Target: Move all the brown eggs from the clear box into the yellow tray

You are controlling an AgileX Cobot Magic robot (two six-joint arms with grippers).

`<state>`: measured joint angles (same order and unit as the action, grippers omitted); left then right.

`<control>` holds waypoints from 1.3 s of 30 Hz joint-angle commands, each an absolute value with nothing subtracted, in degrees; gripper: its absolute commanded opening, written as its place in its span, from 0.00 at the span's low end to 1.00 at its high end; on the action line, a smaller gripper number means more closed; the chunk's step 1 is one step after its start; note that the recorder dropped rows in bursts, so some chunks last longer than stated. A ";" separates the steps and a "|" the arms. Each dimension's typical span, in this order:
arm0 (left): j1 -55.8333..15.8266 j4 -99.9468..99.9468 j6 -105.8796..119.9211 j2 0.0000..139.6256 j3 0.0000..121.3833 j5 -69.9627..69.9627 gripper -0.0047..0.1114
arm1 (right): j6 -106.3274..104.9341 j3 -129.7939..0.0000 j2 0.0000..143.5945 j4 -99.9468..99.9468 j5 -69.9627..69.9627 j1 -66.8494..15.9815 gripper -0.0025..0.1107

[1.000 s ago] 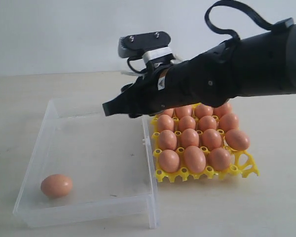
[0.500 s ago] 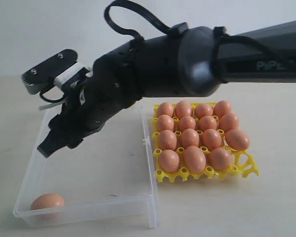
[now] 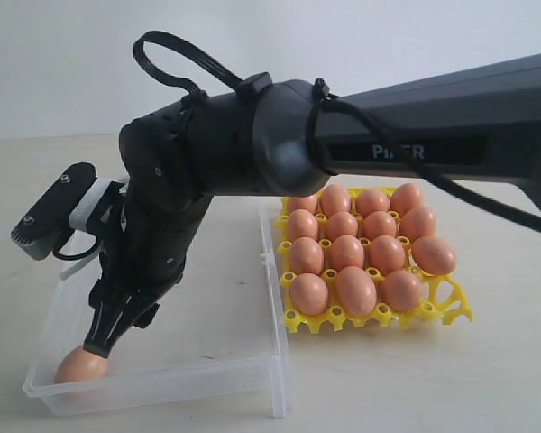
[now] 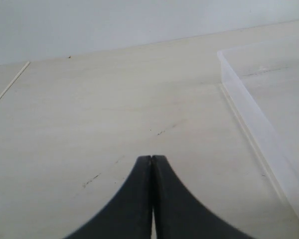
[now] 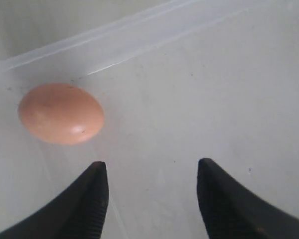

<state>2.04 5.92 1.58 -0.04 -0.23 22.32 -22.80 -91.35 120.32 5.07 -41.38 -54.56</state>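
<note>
One brown egg [image 3: 76,368] lies in the near left corner of the clear box [image 3: 272,298], close to its front wall. My right gripper [image 3: 97,347] reaches across into the box, tips pointing down just above and beside that egg. In the right wrist view its jaws [image 5: 152,167] stand open and empty over the box floor, and the egg [image 5: 61,113] sits ahead and to one side of them. Several brown eggs [image 3: 347,253] fill the yellow tray [image 3: 449,302] on the right. My left gripper [image 4: 152,158] is shut over bare table beside the box wall [image 4: 249,119].
The right arm's dark body spans the scene above the box and the back of the tray. The box's right wall stands close against the tray's left edge. The tray's front right corner cell [image 3: 444,293] holds nothing.
The right arm swung left from above the tray and came down into the box to the egg. Its jaws opened wider. The egg rolled toward the box's front wall.
</note>
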 commanded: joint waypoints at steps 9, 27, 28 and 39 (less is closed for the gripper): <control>1.70 5.78 1.29 0.00 0.00 21.79 0.04 | -48.72 -91.93 120.81 18.23 -35.24 -55.98 0.49; 1.70 5.78 1.29 0.00 0.00 21.79 0.04 | -47.32 -91.93 122.79 20.52 -34.59 -59.32 0.60; 1.70 5.78 1.29 0.00 0.00 21.79 0.04 | -47.32 -91.93 123.36 20.64 -34.59 -59.32 0.59; 1.70 5.78 1.29 0.00 0.00 21.79 0.04 | -43.32 -91.93 127.76 20.79 -33.52 -59.32 0.59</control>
